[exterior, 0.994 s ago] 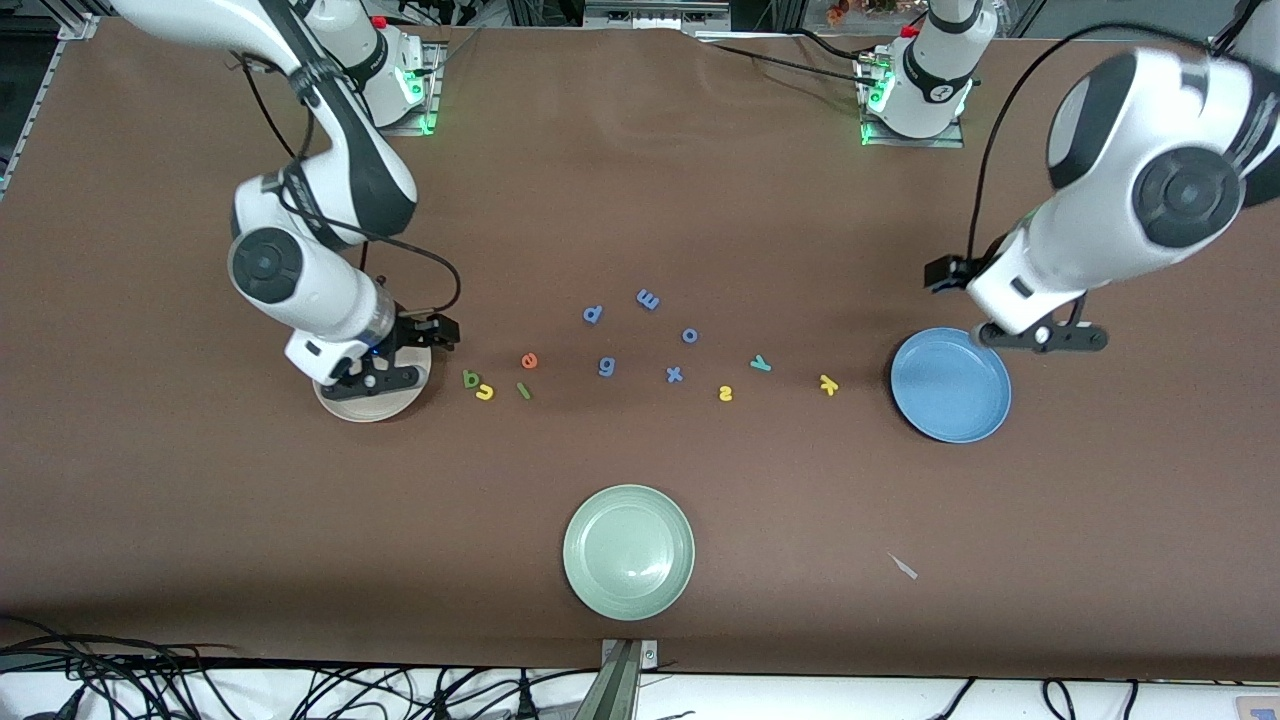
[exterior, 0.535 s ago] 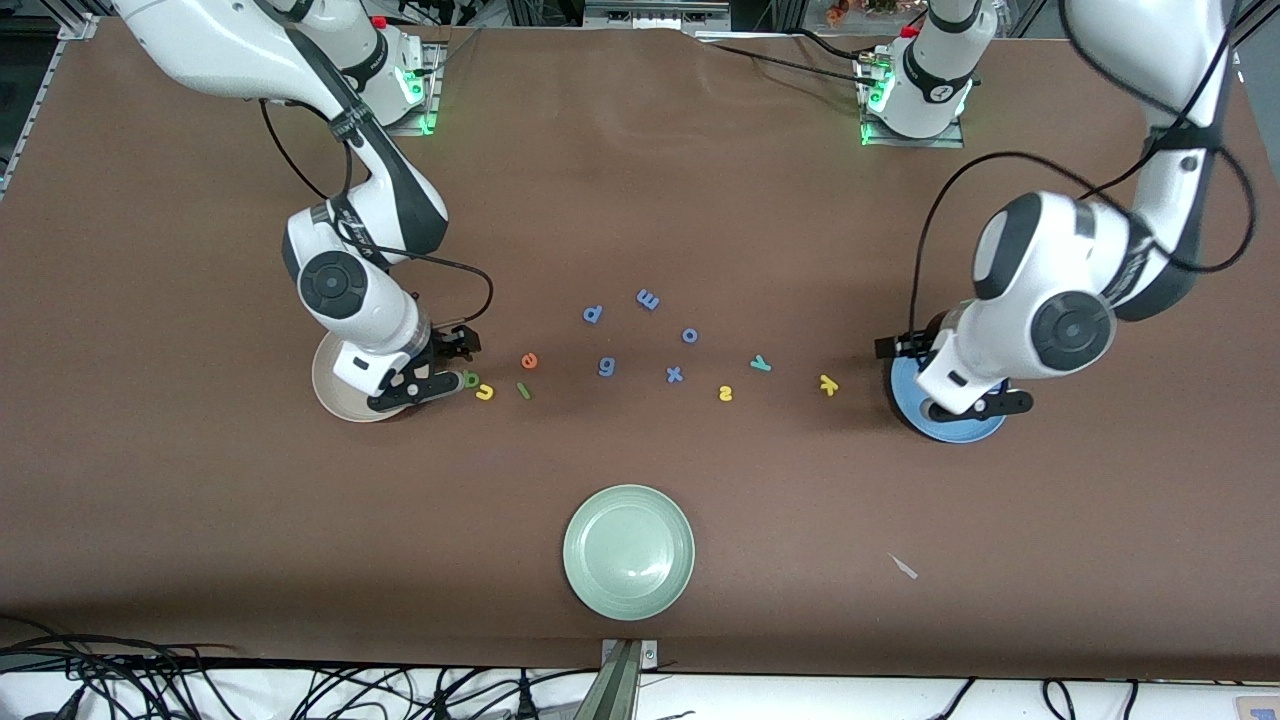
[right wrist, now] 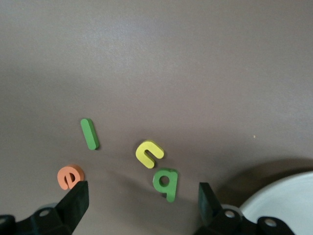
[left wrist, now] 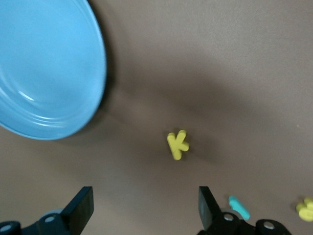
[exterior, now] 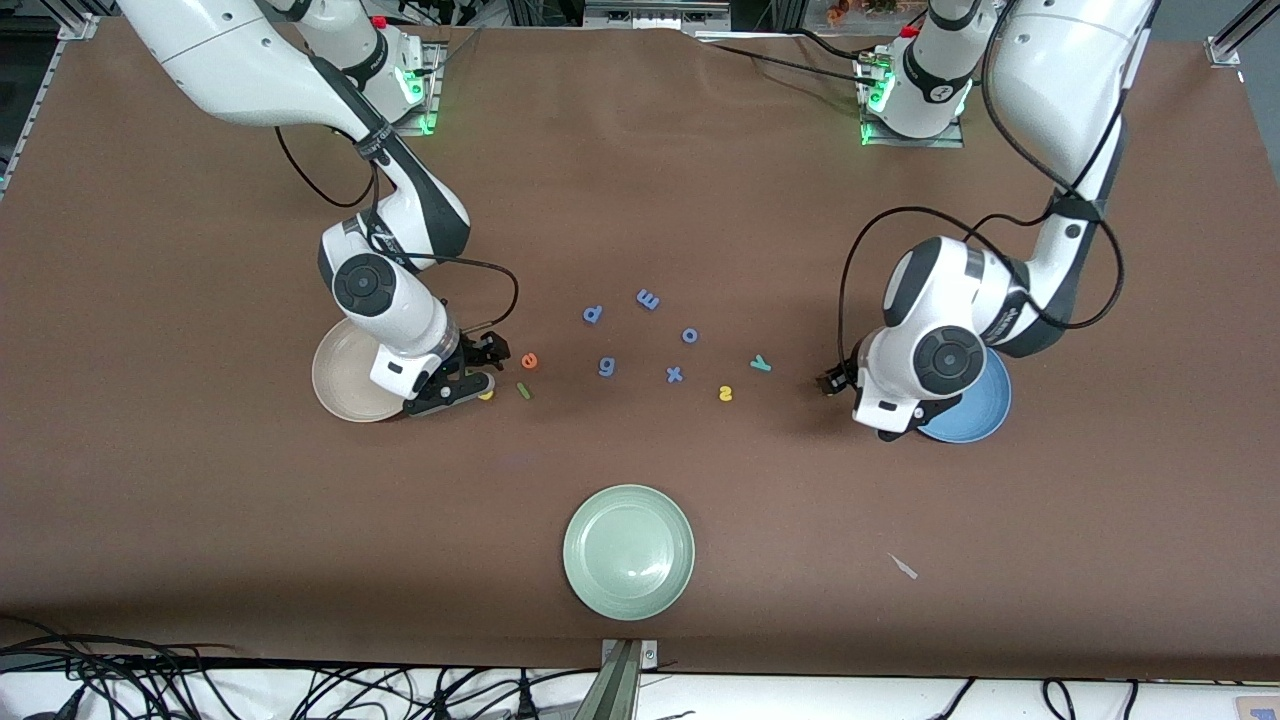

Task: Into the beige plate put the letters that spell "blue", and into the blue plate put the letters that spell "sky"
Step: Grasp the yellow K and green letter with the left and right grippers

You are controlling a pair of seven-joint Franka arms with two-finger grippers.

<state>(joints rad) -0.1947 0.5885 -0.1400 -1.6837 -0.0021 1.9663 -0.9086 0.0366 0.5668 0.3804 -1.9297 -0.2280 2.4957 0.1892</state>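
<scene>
Letters for "blue", b [right wrist: 166, 183], u [right wrist: 149, 153], l [right wrist: 89, 133] and e [right wrist: 70, 176], lie clustered just beside the beige plate [exterior: 340, 385]. Right gripper [right wrist: 142, 205] hovers over them, fingers wide, empty. Left gripper [left wrist: 145, 208] hangs over the yellow k [left wrist: 178, 144] beside the blue plate [left wrist: 44, 68], also wide, empty. Risk: b and u nearly touch, so closing on one may nudge or drag the other.
</scene>
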